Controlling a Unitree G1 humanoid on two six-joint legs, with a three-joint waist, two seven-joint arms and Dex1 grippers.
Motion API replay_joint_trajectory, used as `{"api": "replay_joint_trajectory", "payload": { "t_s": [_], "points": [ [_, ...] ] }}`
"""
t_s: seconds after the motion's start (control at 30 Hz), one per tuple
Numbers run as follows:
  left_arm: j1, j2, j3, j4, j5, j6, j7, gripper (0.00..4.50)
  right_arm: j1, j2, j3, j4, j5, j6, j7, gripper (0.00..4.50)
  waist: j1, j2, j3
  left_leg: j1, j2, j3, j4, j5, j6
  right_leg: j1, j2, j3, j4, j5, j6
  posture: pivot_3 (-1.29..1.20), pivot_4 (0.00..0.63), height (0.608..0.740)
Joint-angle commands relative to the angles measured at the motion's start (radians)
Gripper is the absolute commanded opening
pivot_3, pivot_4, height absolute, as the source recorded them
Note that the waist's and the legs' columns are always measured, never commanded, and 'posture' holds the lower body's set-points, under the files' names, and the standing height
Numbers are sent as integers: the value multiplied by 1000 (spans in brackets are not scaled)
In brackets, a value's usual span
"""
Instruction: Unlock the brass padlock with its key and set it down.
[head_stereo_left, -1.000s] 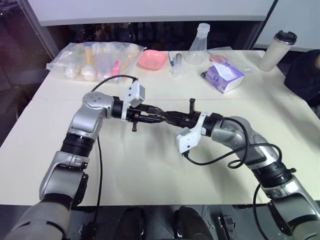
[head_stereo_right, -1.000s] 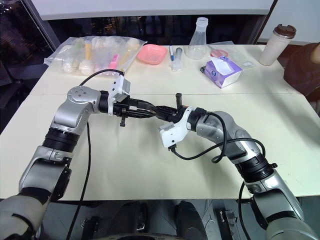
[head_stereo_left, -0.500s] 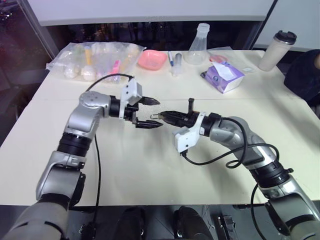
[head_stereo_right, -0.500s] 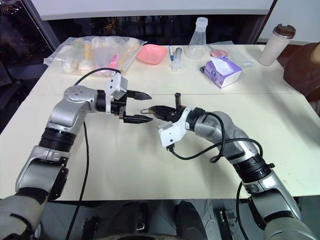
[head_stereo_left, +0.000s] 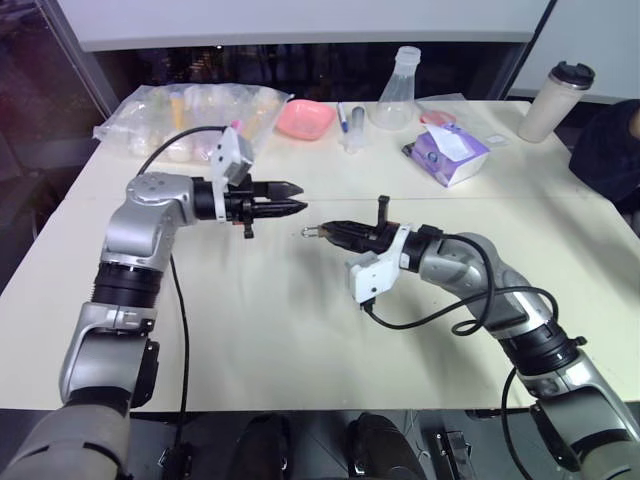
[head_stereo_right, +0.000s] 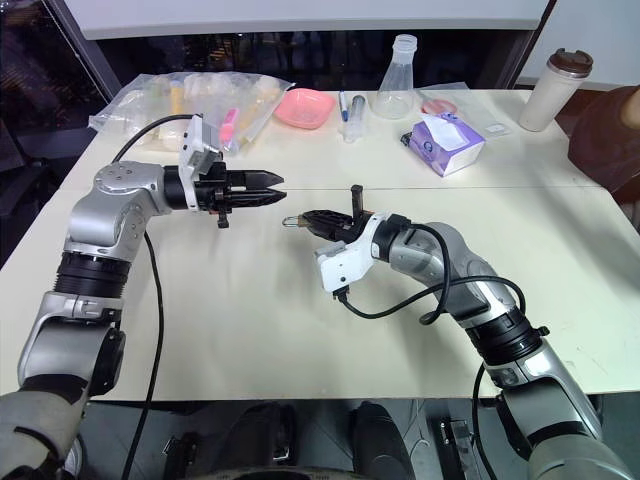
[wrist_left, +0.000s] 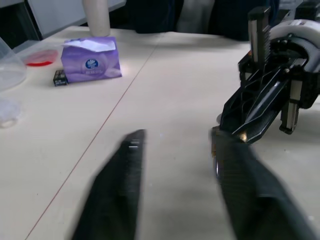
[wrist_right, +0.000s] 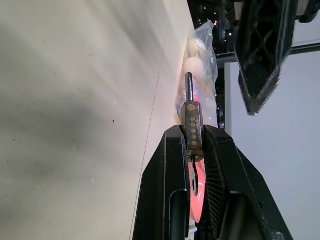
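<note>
cream table (head_stereo_left: 300, 330) carrying plastic bag (head_stereo_left: 190, 118), pink dish (head_stereo_left: 304, 119), flask (head_stereo_left: 398, 95), tissue box (head_stereo_left: 448, 153), tumbler (head_stereo_left: 556, 100).

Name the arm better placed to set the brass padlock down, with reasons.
The right. The right gripper already has its jaws shut on the brass padlock, well above the table. The left gripper hangs apart from it.

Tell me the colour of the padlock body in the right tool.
Brass-gold, with a silvery shackle; the padlock shows best in the right wrist view.
</note>
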Motion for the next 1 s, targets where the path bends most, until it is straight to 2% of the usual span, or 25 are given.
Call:
{"api": "replay_joint_trajectory", "payload": {
  "t_s": [0.03,0.27,0.57,0.77,1.0],
  "points": [
    [-7,-9,-2,-55,-14,5,7,125,-14,6,-26,-13,23,0,-11,0,0,0,0,0,0,0,0,0,0,0,0,0,0,0,0,0,150,715],
    [37,1,-56,-99,5,-9,-41,53,-16,6,-26,-11,22,0,-12,0,-1,0,0,0,0,0,0,0,0,0,0,0,0,0,0,0,150,715],
    [63,16,-101,-3,95,-146,-45,53,-13,0,-31,-20,28,6,-6,0,1,0,0,0,0,0,0,0,0,0,0,0,0,0,0,0,150,715],
    [29,-23,-80,78,111,-203,10,53,-16,2,-31,-23,31,7,1,0,0,0,0,0,0,0,0,0,0,0,0,0,0,0,0,0,150,715],
    [21,-42,-50,47,53,-140,-4,53,-17,0,-29,-22,34,5,2,0,0,0,0,0,0,0,0,0,0,0,0,0,0,0,0,0,150,715]
  ]
}}
